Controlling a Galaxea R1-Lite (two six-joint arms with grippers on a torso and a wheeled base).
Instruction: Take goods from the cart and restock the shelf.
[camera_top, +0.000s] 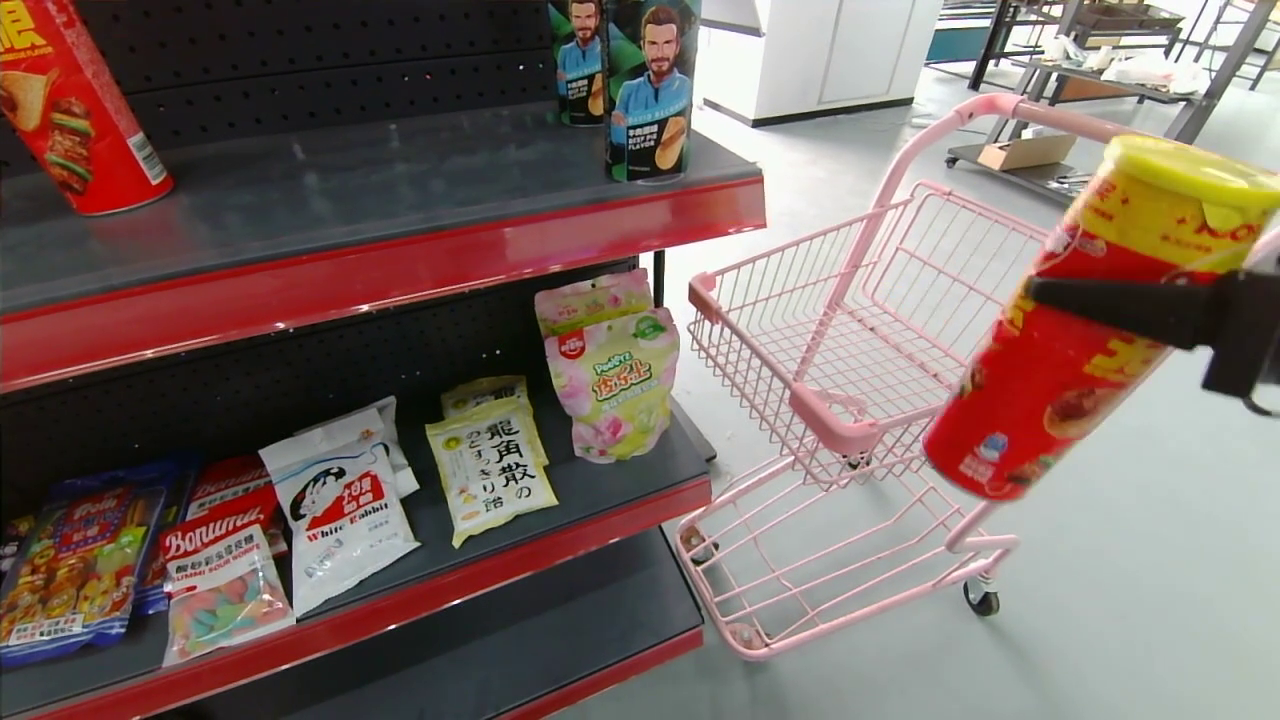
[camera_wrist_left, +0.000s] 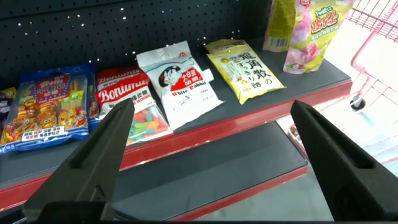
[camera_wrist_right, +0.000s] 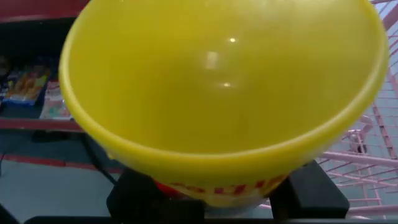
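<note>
The right end effector (camera_top: 1110, 300) is clamped around a red chip can (camera_top: 1050, 410) with a yellow lid. The can hangs tilted in the air, lid up and to the right, at the near right side of the pink cart (camera_top: 820, 418). The cart stands just right of the shelf (camera_top: 400, 260). On the top board a red can (camera_top: 80, 110) leans at the left and two dark cans (camera_top: 650, 90) stand at the right end. The left end effector (camera_wrist_left: 211, 162) is spread wide with nothing in it, facing the snack bags (camera_wrist_left: 180, 81) on the lower board.

Red can (camera_top: 75, 110) on shelf (camera_top: 350, 190): top cut off.
</note>
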